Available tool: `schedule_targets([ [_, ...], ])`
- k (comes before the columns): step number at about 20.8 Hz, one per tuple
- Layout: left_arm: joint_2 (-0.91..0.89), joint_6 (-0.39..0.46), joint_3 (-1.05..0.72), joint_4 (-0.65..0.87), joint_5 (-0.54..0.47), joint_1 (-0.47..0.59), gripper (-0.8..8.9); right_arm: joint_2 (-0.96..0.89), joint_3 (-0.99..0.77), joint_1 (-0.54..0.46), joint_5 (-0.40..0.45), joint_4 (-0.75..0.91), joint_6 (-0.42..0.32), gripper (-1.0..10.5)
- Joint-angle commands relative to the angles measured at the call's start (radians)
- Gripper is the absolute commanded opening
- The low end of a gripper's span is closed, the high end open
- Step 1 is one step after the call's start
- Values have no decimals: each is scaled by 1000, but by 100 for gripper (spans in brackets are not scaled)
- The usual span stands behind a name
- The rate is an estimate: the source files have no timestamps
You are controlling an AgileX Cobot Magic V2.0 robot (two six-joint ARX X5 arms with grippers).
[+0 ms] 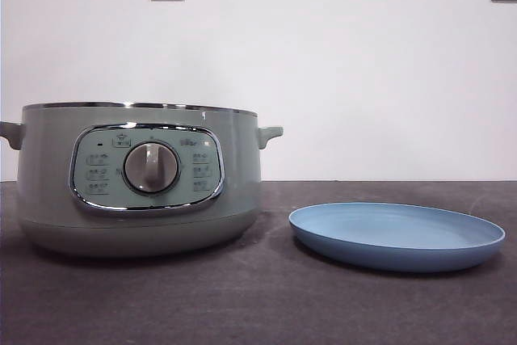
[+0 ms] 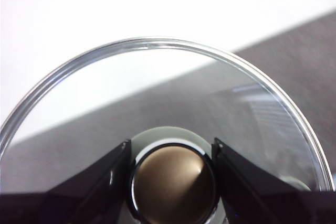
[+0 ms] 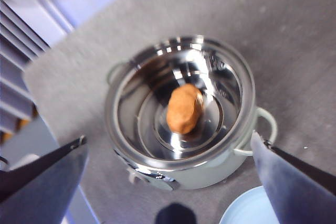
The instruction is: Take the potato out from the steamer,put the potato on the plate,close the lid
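From the front only the lidless steamer [image 1: 137,179] and, to its right, the plate [image 1: 396,236] are being shown on the table [image 1: 258,305]. The lid [image 2: 157,108] is being clamped at its knob [image 2: 173,182] by the left hand [image 2: 172,179], visible in the left wrist view alone. The right hand [image 3: 168,153] is being held wide apart above the steamer, where the potato [image 3: 184,108] is lying.

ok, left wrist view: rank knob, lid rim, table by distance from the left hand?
1. knob: clamped between the left hand's jaws.
2. lid rim: ringing the knob, farther out.
3. table: beyond the rim, farthest.
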Motion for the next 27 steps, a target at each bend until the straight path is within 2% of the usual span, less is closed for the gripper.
schedule_targets([
  [1, -14, 29, 63, 14, -57, 4, -8, 79, 0, 62, 23, 39, 7, 688],
  [4, -14, 30, 101, -12, -126, 4, -8, 180, 0, 135, 75, 106, 6, 688],
  [8, -14, 51, 105, -45, -248, 4, -8, 327, 6, 217, 241, 246, 6, 688],
  [11, -14, 51, 105, -47, -249, 4, -8, 421, 57, 246, 303, 264, 7, 688],
  [13, -14, 51, 105, -47, -249, 4, -8, 494, 142, 256, 312, 230, 17, 688],
  [19, -14, 51, 105, -51, -248, 4, -8, 735, 497, 265, 374, -22, 14, 687],
  [22, -14, 51, 105, -52, -248, 4, -8, 779, 527, 265, 374, -67, 9, 623],
  [27, -14, 51, 105, -58, -246, 4, -8, 803, 527, 270, 372, -85, 7, 621],
])
